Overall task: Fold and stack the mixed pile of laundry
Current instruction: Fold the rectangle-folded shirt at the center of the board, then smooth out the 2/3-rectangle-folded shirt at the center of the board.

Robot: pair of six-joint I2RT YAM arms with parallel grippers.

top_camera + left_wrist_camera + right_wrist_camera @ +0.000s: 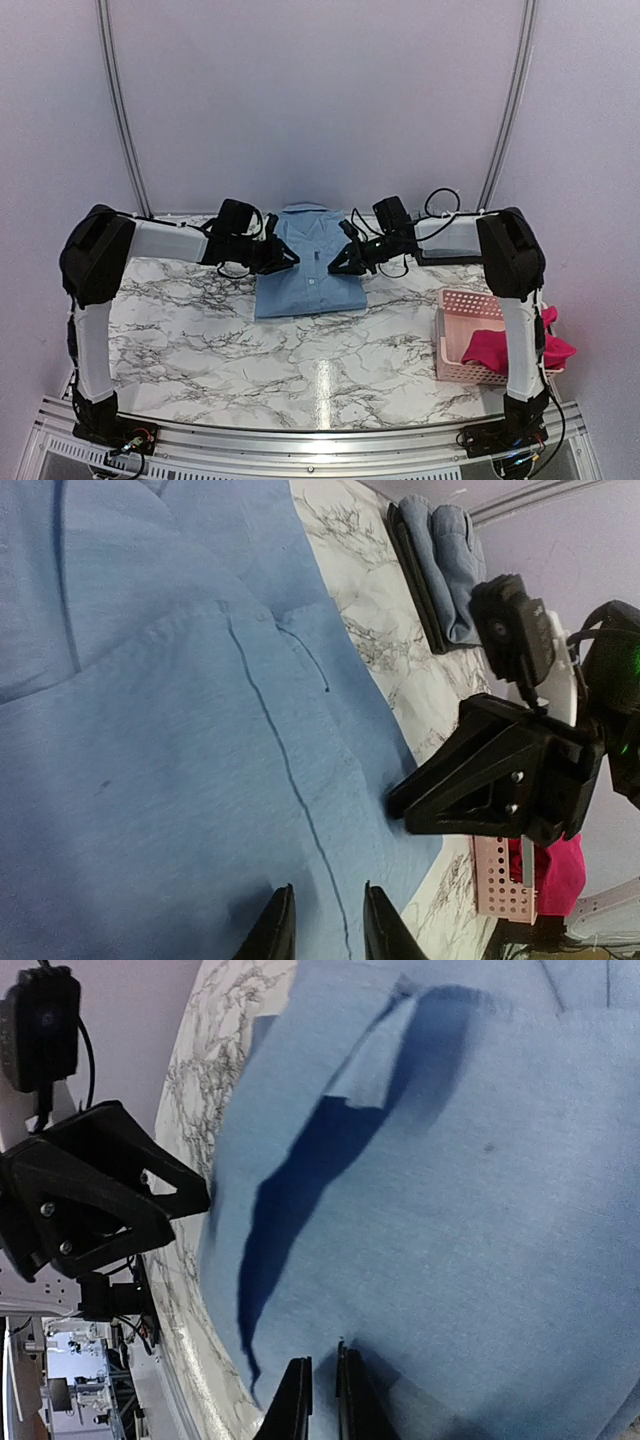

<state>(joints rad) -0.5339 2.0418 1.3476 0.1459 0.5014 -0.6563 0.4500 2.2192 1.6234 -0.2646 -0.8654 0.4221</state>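
Pink basket (pixel 458 298) holds the magenta garment (pixel 487 348). Folded blue shirt (pixel 308 268) lies between 2 claws: left gripper (pixel 325 925) slightly spread, right gripper (pixel 322 1400) pressed nearly together.

Left arm (pixel 95 350), right arm (pixel 520 350): white tubular links, bulky black joint housings. Left gripper (pixel 200 1198), right gripper (pixel 400 802): matte black, wedge-shaped, tapering to narrow fingertips. Silver screws (pixel 515 777) in pairs on gripper side plates. Boxy black camera (pixel 508 630) with round lens on each wrist; white bracket (pixel 562 685) beneath. Black cables (pixel 440 200) looping off wrists. Green light (pixel 633 665) on right arm housing.
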